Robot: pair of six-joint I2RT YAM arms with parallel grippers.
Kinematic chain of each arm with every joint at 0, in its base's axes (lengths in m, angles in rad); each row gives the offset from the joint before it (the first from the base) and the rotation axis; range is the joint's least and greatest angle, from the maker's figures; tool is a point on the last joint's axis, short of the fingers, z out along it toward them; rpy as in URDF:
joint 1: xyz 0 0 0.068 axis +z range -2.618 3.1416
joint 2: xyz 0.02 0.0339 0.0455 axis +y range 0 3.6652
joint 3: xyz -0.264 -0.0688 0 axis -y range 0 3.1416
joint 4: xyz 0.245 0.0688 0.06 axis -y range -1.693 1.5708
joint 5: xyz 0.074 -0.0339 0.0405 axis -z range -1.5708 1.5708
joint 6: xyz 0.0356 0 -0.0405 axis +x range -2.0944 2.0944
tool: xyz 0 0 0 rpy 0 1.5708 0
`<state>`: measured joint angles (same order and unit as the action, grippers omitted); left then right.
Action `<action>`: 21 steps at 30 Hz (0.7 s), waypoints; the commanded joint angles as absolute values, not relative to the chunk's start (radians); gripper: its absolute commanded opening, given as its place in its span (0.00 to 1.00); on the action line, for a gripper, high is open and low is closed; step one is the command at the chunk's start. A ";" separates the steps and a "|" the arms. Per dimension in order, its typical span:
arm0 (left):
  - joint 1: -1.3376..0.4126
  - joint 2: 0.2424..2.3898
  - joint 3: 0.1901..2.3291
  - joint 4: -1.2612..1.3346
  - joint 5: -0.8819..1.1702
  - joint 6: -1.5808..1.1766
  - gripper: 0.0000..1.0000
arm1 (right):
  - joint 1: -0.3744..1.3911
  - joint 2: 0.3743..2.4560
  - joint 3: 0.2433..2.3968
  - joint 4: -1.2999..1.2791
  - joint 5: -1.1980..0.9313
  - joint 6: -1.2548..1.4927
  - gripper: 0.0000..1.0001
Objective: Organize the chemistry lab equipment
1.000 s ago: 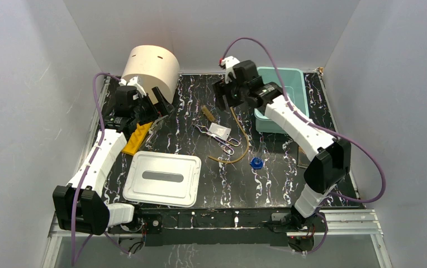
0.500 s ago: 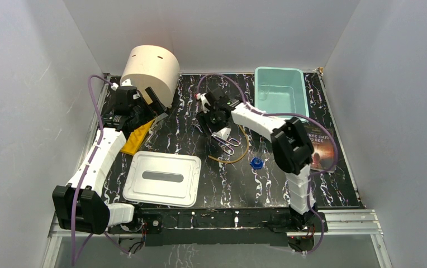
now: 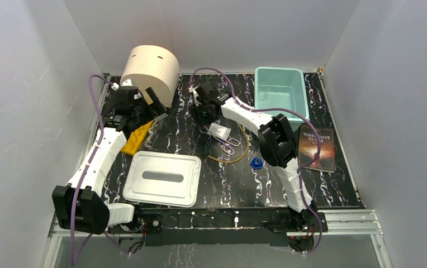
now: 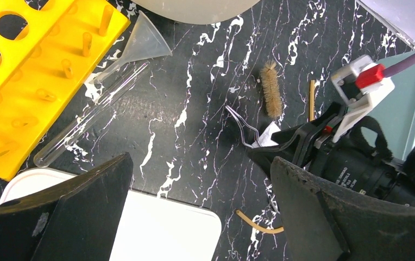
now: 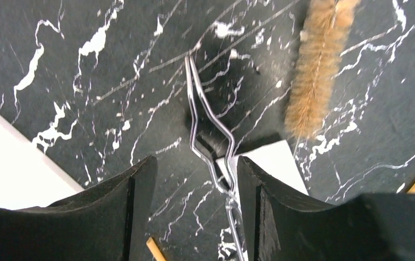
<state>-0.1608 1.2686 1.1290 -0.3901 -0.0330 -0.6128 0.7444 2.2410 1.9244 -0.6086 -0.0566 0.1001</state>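
Descent of right gripper [image 5: 194,182] from high above the centre, fingers now spread astride the tongs [image 5: 193,117] lying beside brush [image 5: 316,81] and packet [image 5: 268,160], suggests tongs get picked next; left gripper [image 4: 199,163], likewise spread and empty, hovers unchanged near rack [image 4: 31,81].

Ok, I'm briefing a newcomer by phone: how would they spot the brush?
Start at the black marbled table, near its middle, where the right gripper hangs. The brush lies beside the metal tongs, just past the white packet. It alone is fuzzy, with tan bristles.
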 commanded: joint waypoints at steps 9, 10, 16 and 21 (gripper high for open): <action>-0.175 1.245 1.153 -0.416 -0.091 -0.620 0.98 | 0.763 2.378 2.127 -0.734 0.077 0.082 0.41; -0.174 1.243 1.149 -0.414 -0.088 -0.621 0.98 | 0.762 2.378 2.126 -0.733 0.081 0.084 0.41; -0.175 1.239 1.139 -0.411 -0.076 -0.631 0.98 | 0.763 2.388 2.138 -0.742 0.088 0.084 0.41; -0.175 1.248 1.130 -0.394 -0.045 -0.639 0.98 | 0.763 2.387 2.131 -0.735 0.101 0.084 0.38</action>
<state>-0.1707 1.2682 1.1286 -0.4046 -0.0673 -0.6296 0.7616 2.3817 2.0968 -0.7181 0.0776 0.0849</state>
